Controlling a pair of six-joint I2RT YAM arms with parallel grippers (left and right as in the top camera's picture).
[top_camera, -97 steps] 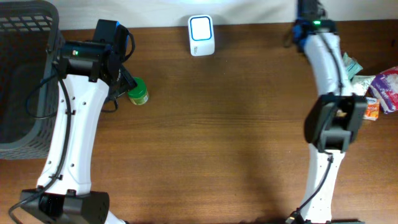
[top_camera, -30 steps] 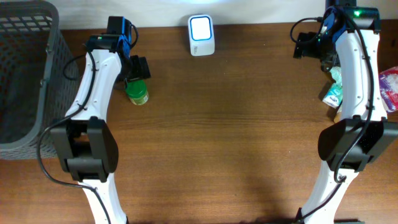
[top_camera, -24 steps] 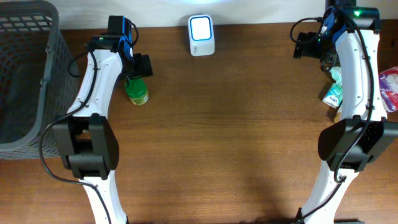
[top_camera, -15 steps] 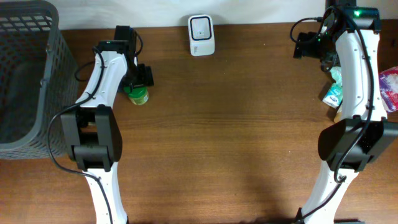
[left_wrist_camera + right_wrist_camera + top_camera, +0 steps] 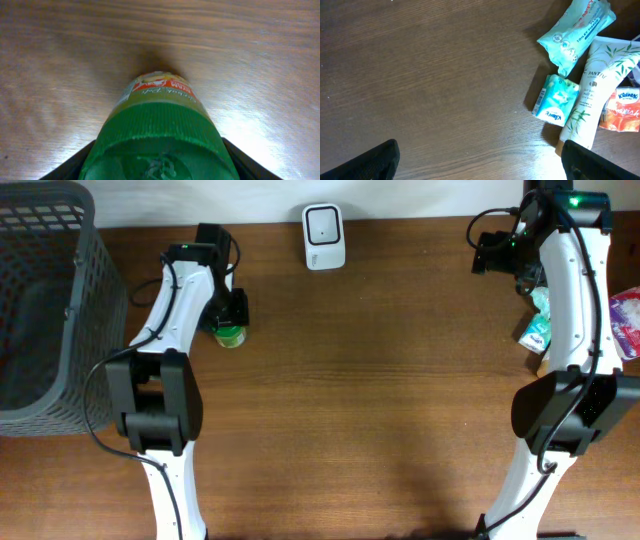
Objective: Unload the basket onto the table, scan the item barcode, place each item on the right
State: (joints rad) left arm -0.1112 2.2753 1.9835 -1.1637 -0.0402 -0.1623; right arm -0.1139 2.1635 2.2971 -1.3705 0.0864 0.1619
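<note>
Green-capped jar [image 5: 229, 335]: how much of it can be made out?

Little. From overhead the left gripper [image 5: 233, 315] and its arm cover most of it, leaving a green sliver in the upper left of the frame. The lower centre of the left wrist view is filled by the ribbed cap [image 5: 160, 130]; the bottom edge cuts it off, and only a strip of label shows, its print too blurred to read. No barcode is visible.

And the hand around it?

One dark finger [image 5: 70, 165] sits at each lower corner of that view, flanking the cap. They grip it.

The other arm?

The right gripper [image 5: 485, 162] hangs at the upper right of the overhead frame, fingers spread wide with bare wood between them. Its arm hides part of the pile there: a teal packet [image 5: 575, 30], a small teal pack [image 5: 556, 99], a Pantene tube [image 5: 587, 95] and a Kleenex pack [image 5: 620, 107], cut by the frame edge.

The setting?

A brown wooden table [image 5: 380, 400]. A white scanner [image 5: 323, 237] stands at top centre, right of the jar; a grey basket [image 5: 40, 300] runs off the left edge.
</note>
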